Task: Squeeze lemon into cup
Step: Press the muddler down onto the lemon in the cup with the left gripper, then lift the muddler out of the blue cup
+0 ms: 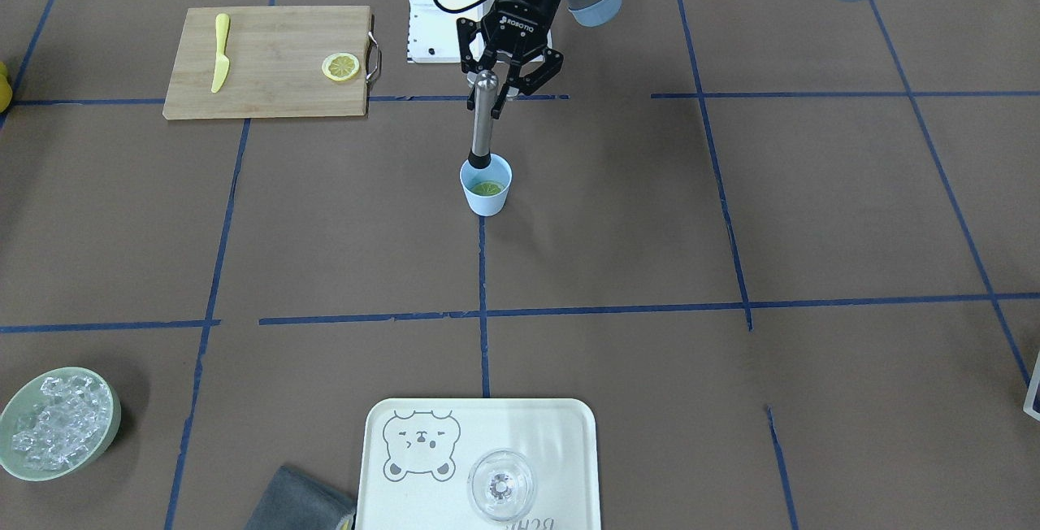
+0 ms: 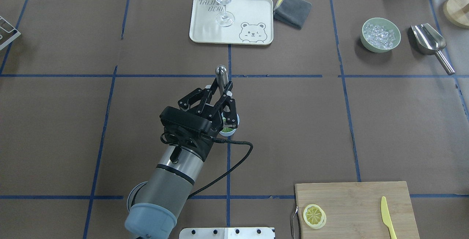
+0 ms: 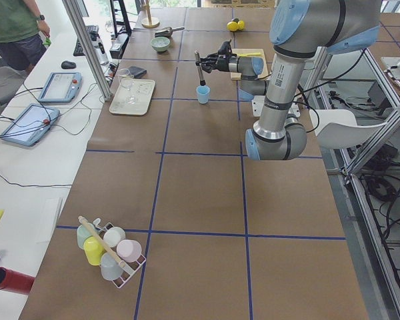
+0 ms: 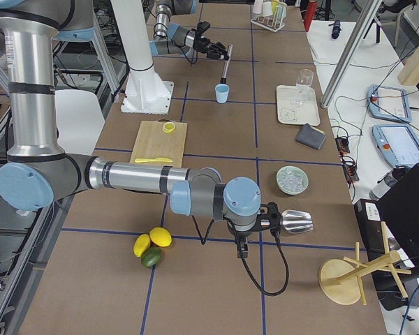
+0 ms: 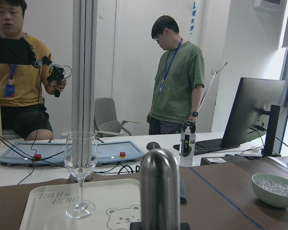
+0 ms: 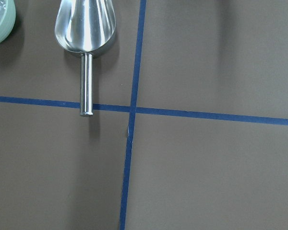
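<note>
Left gripper (image 1: 487, 96) is clamped on the upright steel muddler (image 1: 481, 128), whose black tip is just above the small light-blue plastic cup (image 1: 487, 203), where the green lemon slice (image 1: 488, 188) lies. Press off-centre and that light cup likely tips. From the operators' side, the pale green bowl (image 1: 116, 420) at eight o'clock holds ice and the clear wine glass (image 1: 501, 485) at six is empty. The right gripper (image 4: 274, 222) is open.

Light-blue cup (image 1: 487, 203) — pale yellow-green lemon (image 1: 487, 188) — silver muddler (image 1: 482, 123), brown table (image 1: 650, 213) crossed by blue tape lines (image 1: 617, 309)
</note>
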Controlling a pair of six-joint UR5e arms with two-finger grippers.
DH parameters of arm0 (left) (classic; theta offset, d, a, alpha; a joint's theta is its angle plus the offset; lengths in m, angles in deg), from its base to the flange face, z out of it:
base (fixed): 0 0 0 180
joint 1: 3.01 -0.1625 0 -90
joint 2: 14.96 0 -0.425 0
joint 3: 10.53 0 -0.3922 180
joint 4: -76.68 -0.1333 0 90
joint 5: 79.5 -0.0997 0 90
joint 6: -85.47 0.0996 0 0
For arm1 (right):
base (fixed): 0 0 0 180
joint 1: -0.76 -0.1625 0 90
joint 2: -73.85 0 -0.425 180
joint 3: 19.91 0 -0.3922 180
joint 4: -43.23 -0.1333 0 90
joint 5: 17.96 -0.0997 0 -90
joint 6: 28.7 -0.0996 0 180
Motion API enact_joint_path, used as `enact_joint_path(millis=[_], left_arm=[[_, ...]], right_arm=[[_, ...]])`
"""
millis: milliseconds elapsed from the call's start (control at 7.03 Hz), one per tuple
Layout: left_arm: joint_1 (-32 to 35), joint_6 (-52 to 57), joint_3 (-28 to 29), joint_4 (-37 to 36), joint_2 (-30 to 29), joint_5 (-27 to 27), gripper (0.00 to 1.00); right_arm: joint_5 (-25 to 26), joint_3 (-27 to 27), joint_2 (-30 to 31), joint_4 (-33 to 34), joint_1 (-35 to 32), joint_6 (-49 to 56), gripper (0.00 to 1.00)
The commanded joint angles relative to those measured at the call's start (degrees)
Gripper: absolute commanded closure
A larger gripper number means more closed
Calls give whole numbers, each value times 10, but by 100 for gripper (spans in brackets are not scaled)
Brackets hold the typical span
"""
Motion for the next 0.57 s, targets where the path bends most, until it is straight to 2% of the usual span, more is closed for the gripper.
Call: enact_joint_path(millis=[0,142,427], left_arm=[[33,32,-46,38,12,84,100],[50,32,-47,39,45,116,100],[117,31,-89,41,101,256,100]], right_arm=[[-1,0,-2,0,0,0,0],[-1,0,-2,0,0,1,0],[-1,0,-2,0,0,1,0]])
